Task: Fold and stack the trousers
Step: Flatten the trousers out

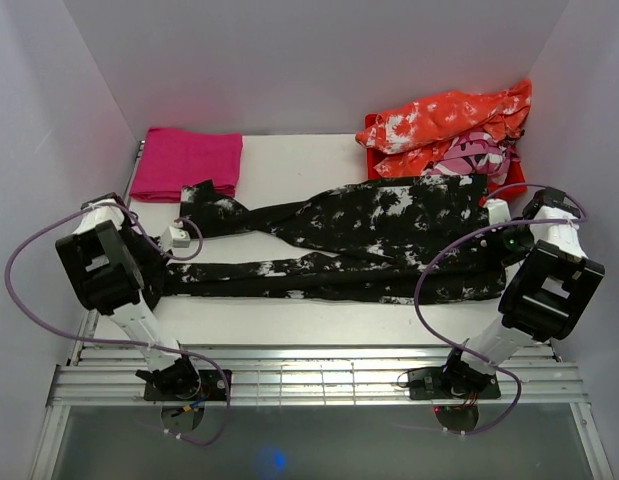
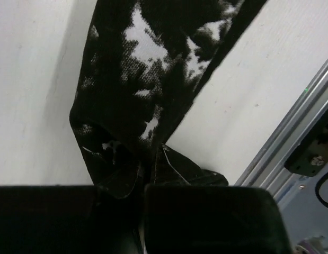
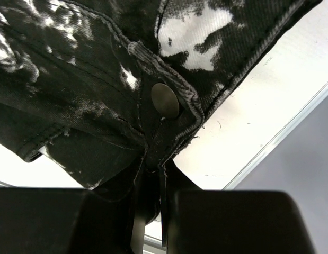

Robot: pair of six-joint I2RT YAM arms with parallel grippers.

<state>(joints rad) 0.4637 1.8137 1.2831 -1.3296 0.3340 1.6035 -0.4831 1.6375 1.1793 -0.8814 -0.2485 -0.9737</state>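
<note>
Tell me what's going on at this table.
Two robot arms are working on the black-and-white trousers, which lie stretched across the table, not yet folded. The left gripper is shut on the end of one leg. The right gripper is shut on the waistband, just below the button. A folded pink cloth sits at the back left and an orange garment at the back right.
</note>
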